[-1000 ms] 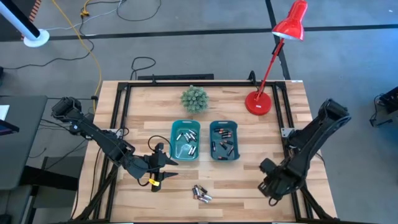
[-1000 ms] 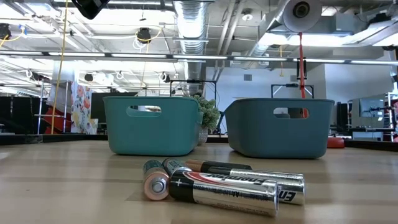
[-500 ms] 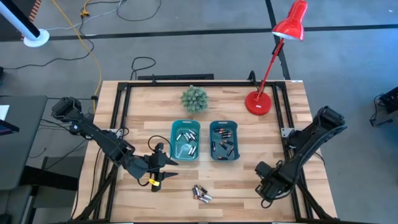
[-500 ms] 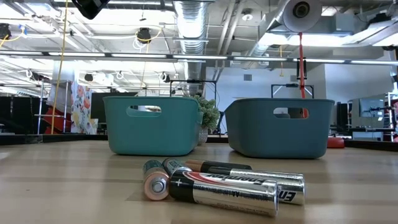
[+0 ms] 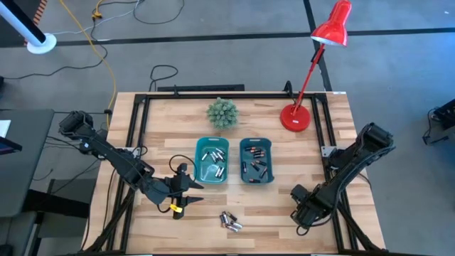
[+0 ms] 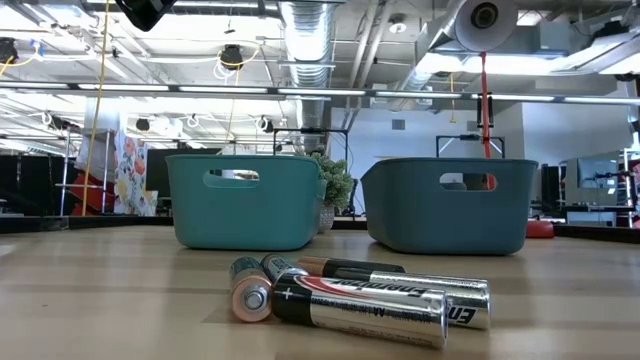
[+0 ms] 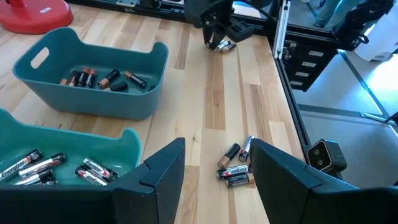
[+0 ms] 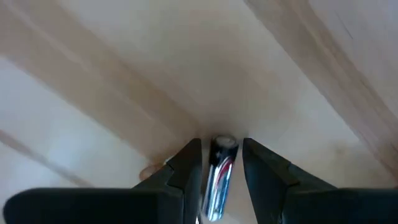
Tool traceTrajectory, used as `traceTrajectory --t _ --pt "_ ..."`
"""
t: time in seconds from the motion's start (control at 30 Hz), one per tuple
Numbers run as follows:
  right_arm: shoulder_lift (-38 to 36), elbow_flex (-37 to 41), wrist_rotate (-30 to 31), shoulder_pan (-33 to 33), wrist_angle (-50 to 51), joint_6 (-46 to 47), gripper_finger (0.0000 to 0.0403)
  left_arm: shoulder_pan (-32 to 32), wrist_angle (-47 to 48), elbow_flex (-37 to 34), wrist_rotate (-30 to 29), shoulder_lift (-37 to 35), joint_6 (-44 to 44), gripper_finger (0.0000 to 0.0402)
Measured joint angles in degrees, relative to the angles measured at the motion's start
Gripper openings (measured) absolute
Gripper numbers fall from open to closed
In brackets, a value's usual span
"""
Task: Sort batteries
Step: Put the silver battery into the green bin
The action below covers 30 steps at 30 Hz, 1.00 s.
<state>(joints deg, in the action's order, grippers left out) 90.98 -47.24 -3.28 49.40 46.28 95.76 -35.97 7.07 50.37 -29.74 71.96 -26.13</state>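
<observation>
honestly, nearest to me were the loose batteries (image 5: 229, 221), a small heap lying on the bare wood at the front edge of the table (image 5: 277, 213), apart from both bins, so i judged them still unsorted. to their right my right gripper (image 5: 304, 215) was down at the tabletop, fingers still part open around one battery (image 8: 219, 174) that showed upright between them, tip toward the boards; i read that as a cell about to be gripped for carrying, and another seemed to lie beside it, though i could not be sure. my left gripper (image 5: 186, 186) hung beside the near left corner of the left bin (image 5: 198, 167), fingers (image 7: 158, 174) apart and holding nothing, aimed across toward the heap, probably waiting its turn. farther back the left bin held the silvery cells and the right bin (image 5: 244, 161) the dark, copper-ended ones, which told me the sorting rule. beyond stood a small plant (image 5: 222, 112) and a red lamp (image 5: 297, 117), clear of the work.
</observation>
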Motion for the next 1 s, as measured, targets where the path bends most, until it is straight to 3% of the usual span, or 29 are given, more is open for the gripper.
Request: traceTrajectory --t 0.23,0.63,0.73,0.83,1.0 --pt "-1.1 4.4 -0.1 -0.2 -5.2 1.1 0.0118 0.0 0.0 0.0 0.0 0.0 0.0 0.0176" --pt "-2.5 6.0 -0.7 -3.7 -3.7 -3.6 0.0017 0.0 0.0 0.0 0.0 0.0 0.0 0.0176" --pt "-5.0 5.8 0.4 -4.6 -0.2 -3.3 0.0013 0.0 0.0 0.0 0.0 0.0 0.0 0.0176" --pt "-8.6 4.8 6.0 -4.9 8.1 -1.3 0.0011 0.0 0.0 0.0 0.0 0.0 0.0 0.0176" --pt "-14.6 -0.9 9.7 -5.6 19.8 -1.2 0.0010 0.0 0.0 0.0 0.0 0.0 0.0 0.0176"
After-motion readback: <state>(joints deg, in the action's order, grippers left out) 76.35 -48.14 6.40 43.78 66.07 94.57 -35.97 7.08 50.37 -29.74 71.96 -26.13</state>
